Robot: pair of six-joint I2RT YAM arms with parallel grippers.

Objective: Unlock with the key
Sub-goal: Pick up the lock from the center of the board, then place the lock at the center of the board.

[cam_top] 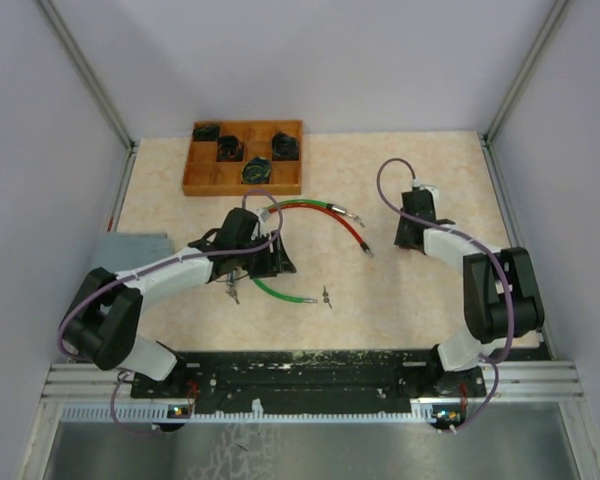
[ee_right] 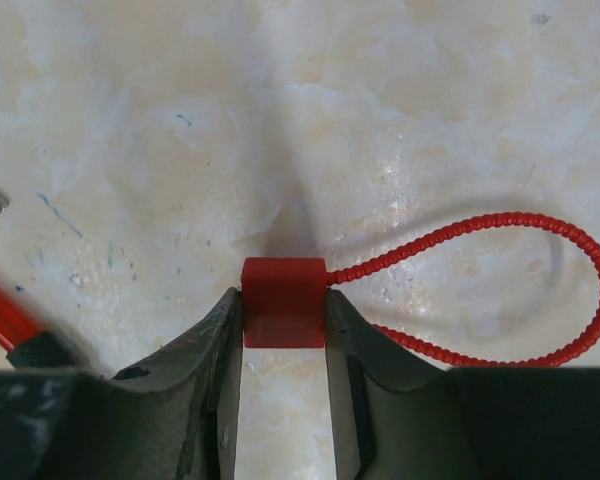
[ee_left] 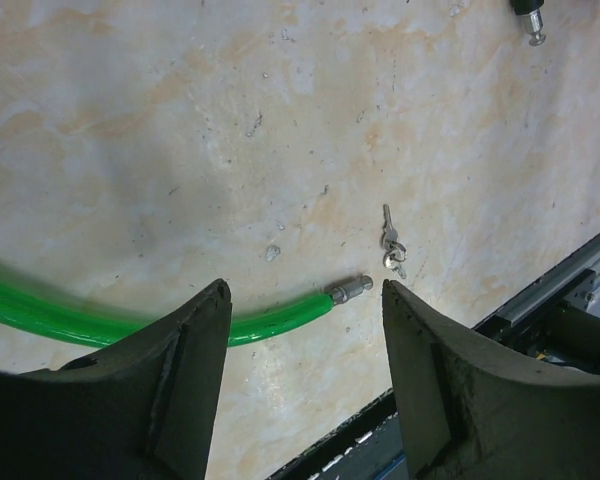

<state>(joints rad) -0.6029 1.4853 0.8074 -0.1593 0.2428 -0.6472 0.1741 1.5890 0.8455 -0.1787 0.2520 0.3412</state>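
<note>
A: Right pincer [ee_right: 283, 322]?
B: Clamped on red lock block [ee_right: 283, 288], beaded loop [ee_right: 540, 290] beside it.
A: Left pincer [ee_left: 305, 292]? Key?
B: Spread wide above green cable [ee_left: 100, 322]; key [ee_left: 390, 243] flat on desk [ee_left: 130, 120] just ahead, long axis running away.

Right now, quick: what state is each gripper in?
Left gripper: open, holding nothing.
Right gripper: closed on the red lock.

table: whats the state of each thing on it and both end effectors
left end effector: open, empty, above the green cable
right end effector: closed on the red lock body
red lock body: gripped, its loop up off the table
keys: lying loose, untouched
green cable: metal end free, lying on table
</note>
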